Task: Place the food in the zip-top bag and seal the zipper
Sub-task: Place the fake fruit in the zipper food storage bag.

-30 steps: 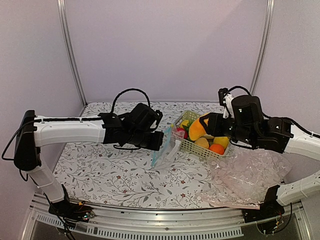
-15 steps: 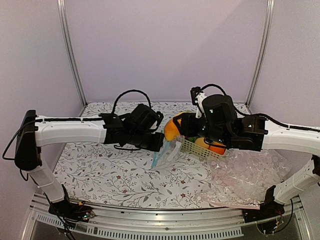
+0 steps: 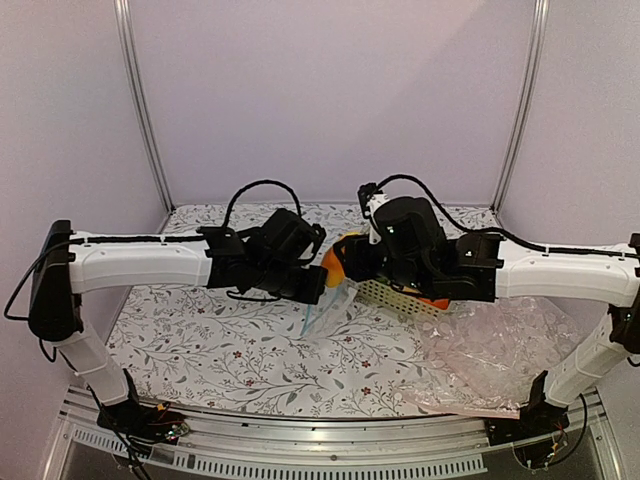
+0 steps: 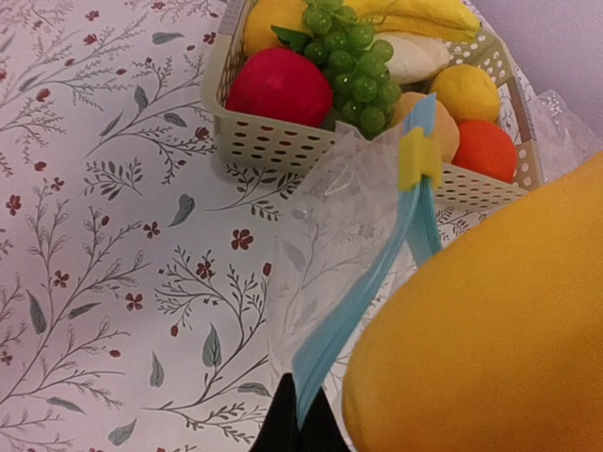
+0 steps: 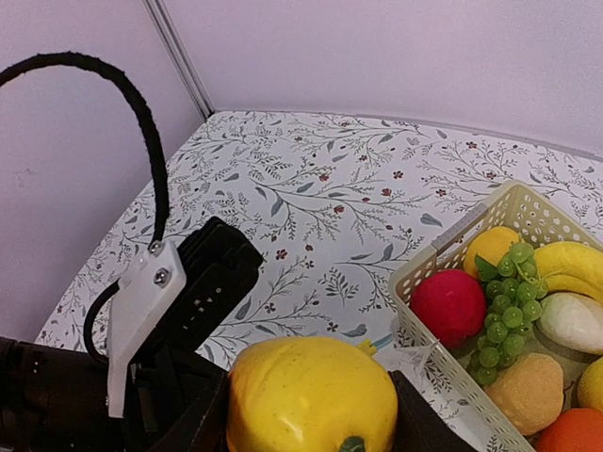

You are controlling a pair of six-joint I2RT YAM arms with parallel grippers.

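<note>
Left gripper [image 4: 301,428] pressed together on the zipper [image 4: 377,273], so the zip-top bag [image 4: 325,226] hangs from it over the table [image 4: 85,235], just beside the basket [image 4: 283,141]. Right gripper [image 5: 311,419] clamps the orange-yellow fruit [image 5: 311,391] between both fingers (jaws about half spread), in the air right next to the blue strip. Rounded yellow fruit [image 4: 466,91] sits in the basket with grapes [image 4: 353,47], red fruit [image 4: 278,87], banana [image 4: 415,14].

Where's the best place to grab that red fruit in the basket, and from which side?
Best come down from above and close across the red fruit's rounded middle. It sits in a basket corner, walled on two sides with grapes against it, so only its top is free.
</note>
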